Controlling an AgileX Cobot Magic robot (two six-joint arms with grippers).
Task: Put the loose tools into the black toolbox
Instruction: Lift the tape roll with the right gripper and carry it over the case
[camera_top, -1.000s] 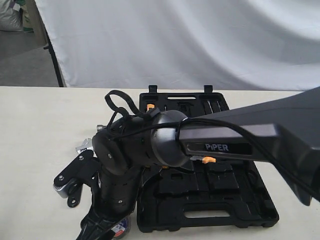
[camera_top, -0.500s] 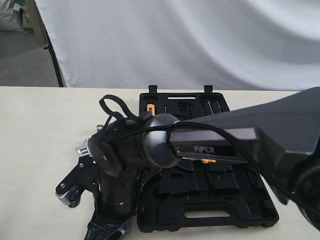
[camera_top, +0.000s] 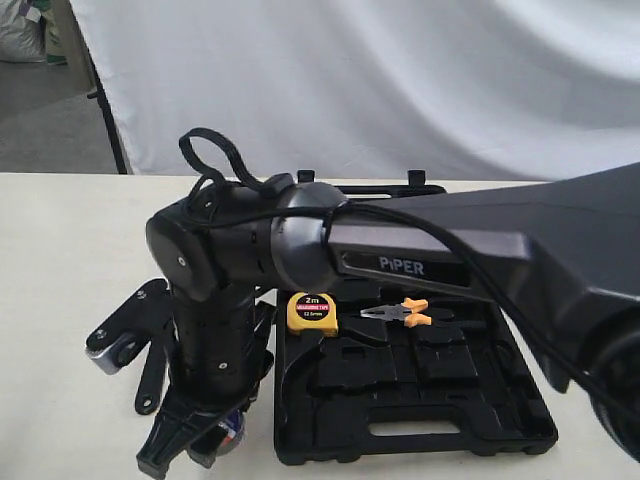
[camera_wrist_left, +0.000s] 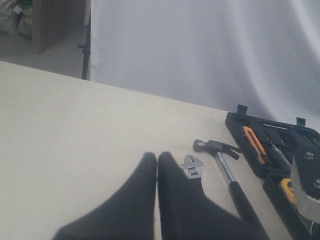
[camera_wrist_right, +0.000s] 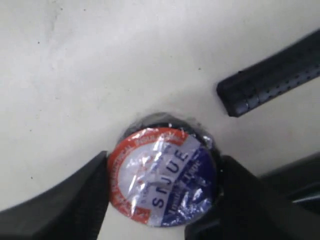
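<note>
The right pincer (camera_wrist_right: 162, 197) was closed on the tape roll (camera_wrist_right: 164, 176), just above the tabletop (camera_top: 70, 280) near its front edge beside the black toolbox (camera_top: 420, 400), evidently to put it away.

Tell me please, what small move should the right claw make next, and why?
Probably lift further. In the right wrist view the tape roll is held above the table between the two fingers of the right claw, which grip it.

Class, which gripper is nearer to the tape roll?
Right. The right gripper has a finger on each side of the tape roll; the left gripper is shut, well above the table.
</note>
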